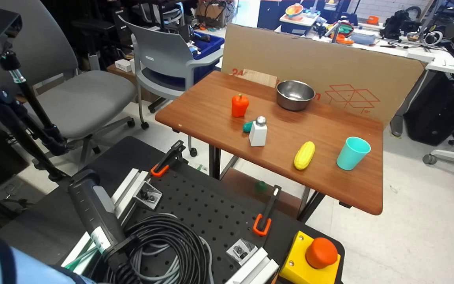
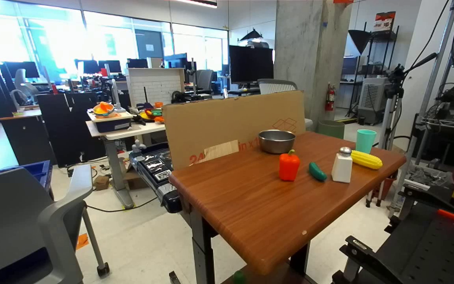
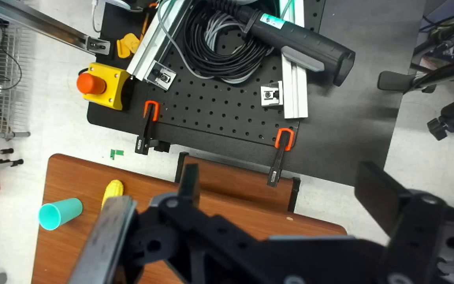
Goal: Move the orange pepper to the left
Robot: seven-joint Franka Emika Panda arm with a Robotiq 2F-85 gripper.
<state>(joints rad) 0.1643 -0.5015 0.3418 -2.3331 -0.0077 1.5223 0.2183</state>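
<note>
The orange pepper (image 1: 240, 105) stands upright on the brown wooden table, left of the steel bowl in an exterior view. It also shows in the other exterior view (image 2: 289, 167), near the middle of the table. In the wrist view the pepper does not show; the gripper's body covers much of the table there. My gripper (image 3: 280, 177) shows only in the wrist view. Its fingers are wide apart with nothing between them, high above the table's edge and apart from the pepper.
On the wooden table (image 2: 227, 205) are a steel bowl (image 1: 294, 96), a white shaker (image 1: 258, 133), a small green object (image 2: 317, 172), yellow corn (image 1: 304, 155) and a teal cup (image 1: 353, 153). Cardboard (image 1: 329, 67) stands along the back edge. A black base table (image 1: 207, 213) with clamps lies in front.
</note>
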